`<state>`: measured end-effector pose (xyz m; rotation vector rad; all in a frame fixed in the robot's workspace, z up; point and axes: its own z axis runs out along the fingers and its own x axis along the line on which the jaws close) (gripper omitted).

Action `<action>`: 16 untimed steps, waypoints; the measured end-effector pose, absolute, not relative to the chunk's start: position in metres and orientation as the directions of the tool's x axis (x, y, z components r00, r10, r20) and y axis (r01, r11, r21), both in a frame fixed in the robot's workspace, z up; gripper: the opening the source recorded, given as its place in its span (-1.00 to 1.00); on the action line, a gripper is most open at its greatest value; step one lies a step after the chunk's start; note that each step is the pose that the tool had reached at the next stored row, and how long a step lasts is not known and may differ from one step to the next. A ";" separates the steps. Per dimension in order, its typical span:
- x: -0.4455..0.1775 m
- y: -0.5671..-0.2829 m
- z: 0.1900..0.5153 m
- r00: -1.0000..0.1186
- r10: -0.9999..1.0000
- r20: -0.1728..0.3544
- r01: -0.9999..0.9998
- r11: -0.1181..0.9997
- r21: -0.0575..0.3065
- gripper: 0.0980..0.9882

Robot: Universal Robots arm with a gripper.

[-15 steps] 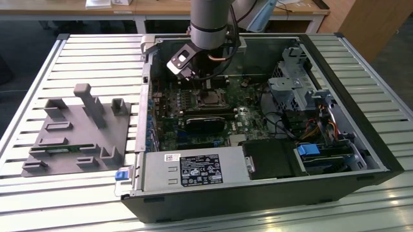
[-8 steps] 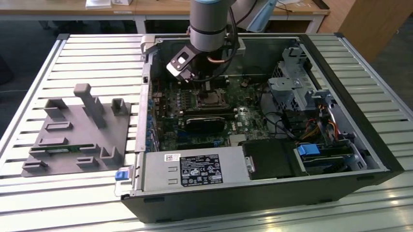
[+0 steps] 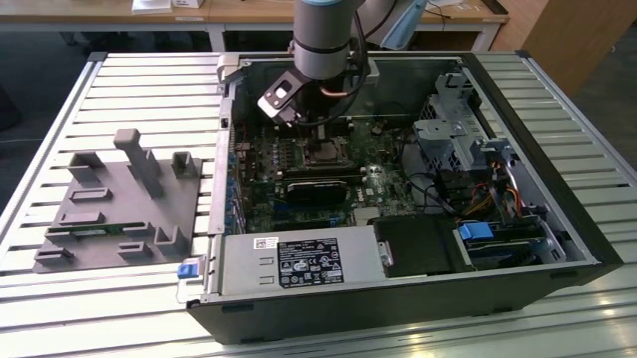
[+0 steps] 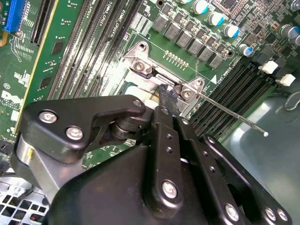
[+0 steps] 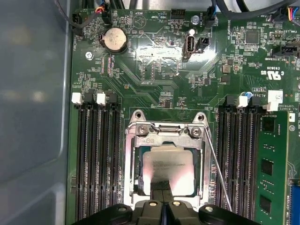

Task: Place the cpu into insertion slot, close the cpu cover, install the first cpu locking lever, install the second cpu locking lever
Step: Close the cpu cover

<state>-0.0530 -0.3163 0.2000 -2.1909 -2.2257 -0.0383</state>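
The cpu (image 5: 171,164) lies flat in the insertion slot (image 5: 129,168), its silver-grey top showing through the square cutout of the cpu cover (image 5: 164,136), which lies down over the socket. My gripper (image 5: 164,190) is shut with nothing held, its dark tips resting at the near edge of the cpu. In the second wrist view the gripper (image 4: 166,93) reaches down to the socket's hinge end. One thin locking lever (image 5: 218,173) runs free along the socket's side and sticks out as a bare rod (image 4: 232,113). In the exterior view the gripper (image 3: 318,140) hangs over the socket (image 3: 324,155) inside the computer case.
Black memory slots (image 5: 96,159) flank the socket, with a green memory stick (image 5: 269,168) on one side. The case wall (image 5: 33,117) stands close by. A drive cage (image 3: 463,142), cables and the power supply (image 3: 298,262) fill the case. A grey fixture (image 3: 119,201) sits on the slatted table.
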 end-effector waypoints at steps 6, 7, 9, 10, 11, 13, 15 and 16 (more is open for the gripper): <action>-0.052 -0.313 0.199 -0.016 0.999 0.032 1.000 0.016 0.005 -0.98; -0.052 -0.312 0.200 -0.016 0.999 0.032 1.000 0.016 0.005 -0.98; -0.052 -0.312 0.201 -0.016 0.999 0.032 1.000 0.016 0.005 -0.98; -0.052 -0.312 0.202 -0.016 0.999 0.031 1.000 0.016 0.005 -0.98; -0.052 -0.312 0.203 -0.016 0.999 0.032 1.000 0.016 0.005 -0.98; -0.052 -0.313 0.206 -0.016 0.999 0.031 1.000 0.016 0.005 -0.98; -0.052 -0.313 0.208 -0.016 0.999 0.031 1.000 0.016 0.005 -0.98; -0.052 -0.313 0.209 -0.016 0.999 0.031 1.000 0.016 0.005 -0.98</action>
